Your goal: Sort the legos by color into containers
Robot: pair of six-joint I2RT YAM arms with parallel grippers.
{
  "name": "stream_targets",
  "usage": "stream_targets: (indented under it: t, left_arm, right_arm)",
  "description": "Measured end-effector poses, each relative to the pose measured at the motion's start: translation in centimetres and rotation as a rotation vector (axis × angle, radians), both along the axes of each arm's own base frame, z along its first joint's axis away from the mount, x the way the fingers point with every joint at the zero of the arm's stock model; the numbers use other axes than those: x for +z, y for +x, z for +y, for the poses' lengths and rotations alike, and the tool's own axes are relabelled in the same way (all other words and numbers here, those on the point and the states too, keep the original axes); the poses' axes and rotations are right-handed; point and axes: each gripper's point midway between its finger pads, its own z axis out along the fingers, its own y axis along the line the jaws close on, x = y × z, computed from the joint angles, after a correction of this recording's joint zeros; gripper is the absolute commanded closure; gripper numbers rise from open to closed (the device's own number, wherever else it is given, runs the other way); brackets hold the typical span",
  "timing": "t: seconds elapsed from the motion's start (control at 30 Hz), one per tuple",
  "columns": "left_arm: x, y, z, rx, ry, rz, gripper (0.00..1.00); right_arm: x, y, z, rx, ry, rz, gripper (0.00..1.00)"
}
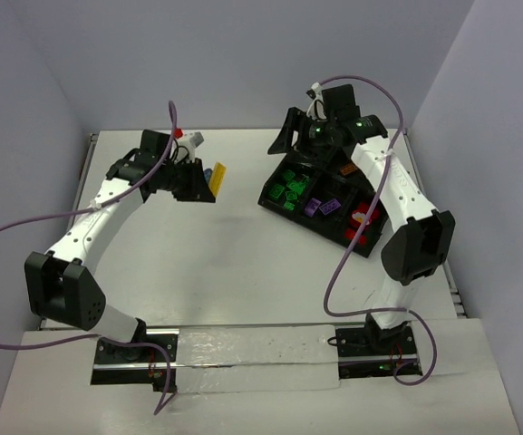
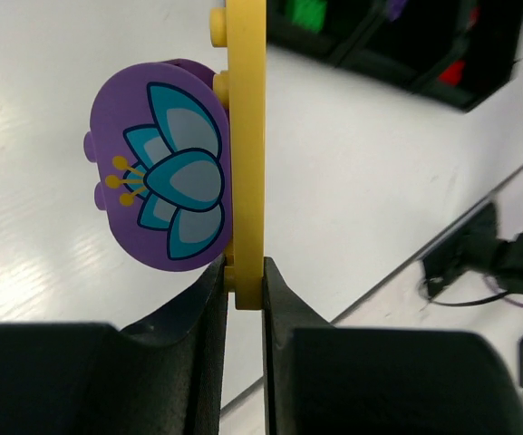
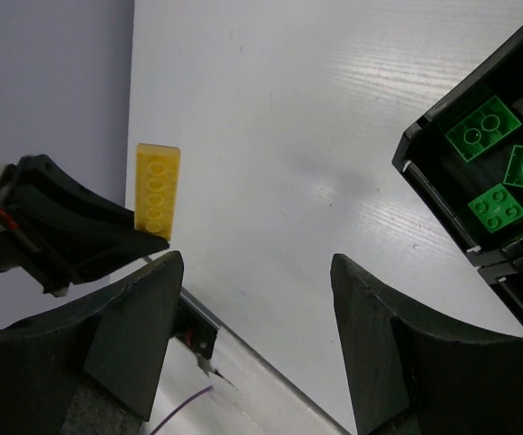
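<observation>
My left gripper (image 1: 208,188) is shut on the lower end of a long yellow lego plate (image 2: 246,136) and holds it upright above the table. A round purple lego (image 2: 157,177) with a blue flower print is stuck to the plate's side. The plate also shows in the top view (image 1: 216,178) and the right wrist view (image 3: 157,188). The black tray (image 1: 264,198) stands at the right, with green legos (image 1: 288,190), purple legos (image 1: 320,207) and red legos (image 1: 361,217) in separate bins. My right gripper (image 3: 256,263) is open and empty, above the tray's far left corner (image 3: 415,149).
Green legos (image 3: 483,127) lie in the tray bin nearest my right gripper. A small red and white cluster (image 1: 188,138) shows at the top of the left gripper. The table's back edge and walls are close behind both grippers.
</observation>
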Motion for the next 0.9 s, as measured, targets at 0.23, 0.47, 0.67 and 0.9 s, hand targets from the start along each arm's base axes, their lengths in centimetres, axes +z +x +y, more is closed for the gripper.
stream_targets:
  t: [0.23, 0.47, 0.67, 0.9]
  left_arm:
    - [-2.1, -1.5, 1.2, -0.069, 0.149, -0.054, 1.00]
    - [-2.5, -3.5, 2.6, -0.172, 0.226, -0.236, 1.00]
    - [0.2, -4.8, 1.6, -0.290, 0.204, -0.433, 1.00]
    - [-0.7, -5.9, -0.4, -0.462, 0.152, -0.439, 1.00]
  right_arm:
    - [-0.3, 0.7, 1.7, 0.077, 0.022, 0.039, 0.26]
    - [-3.5, -1.4, 3.4, 0.166, 0.036, 0.169, 0.26]
    - [-4.6, -3.1, 4.2, 0.234, 0.059, 0.219, 0.26]
    - [-6.5, -4.8, 4.9, 0.281, 0.069, 0.277, 0.25]
